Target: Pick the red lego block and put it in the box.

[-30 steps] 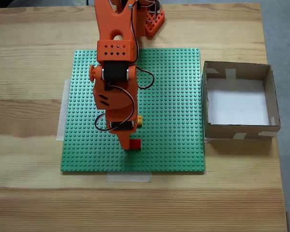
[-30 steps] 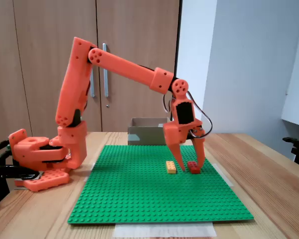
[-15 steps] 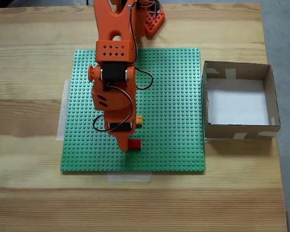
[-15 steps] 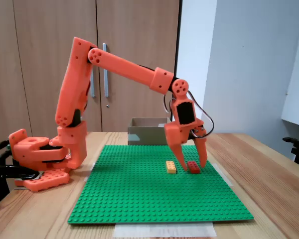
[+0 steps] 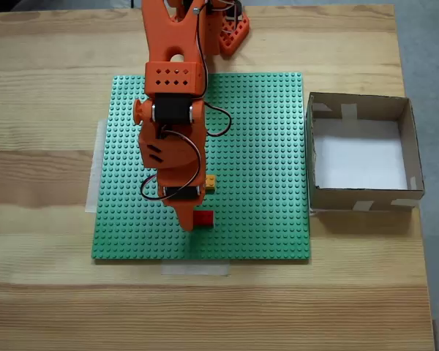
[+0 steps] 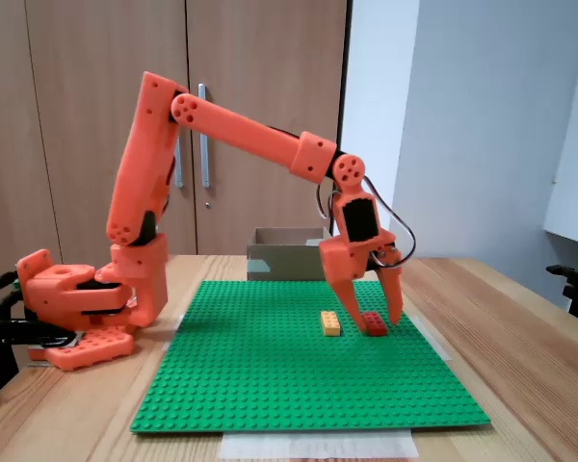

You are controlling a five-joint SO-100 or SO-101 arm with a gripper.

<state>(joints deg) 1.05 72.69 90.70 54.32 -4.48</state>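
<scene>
I was at the grasp step: my claw (image 6: 375, 320) stood spread open, holding nothing, its tips straddling the red lego block (image 6: 374, 323) on the green baseplate (image 5: 263, 146). The block lay flat beside the orange-yellow brick (image 6: 330, 322), long axis running sideways across my reach. Next I judged I should close, lift, and swing to the box (image 5: 410, 146).

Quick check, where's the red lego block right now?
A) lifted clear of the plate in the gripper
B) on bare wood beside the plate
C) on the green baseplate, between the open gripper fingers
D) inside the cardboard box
C: in the side fixed view the red lego block sits on the green baseplate, with the gripper fingers open on either side of it; the box holds no brick.
</scene>
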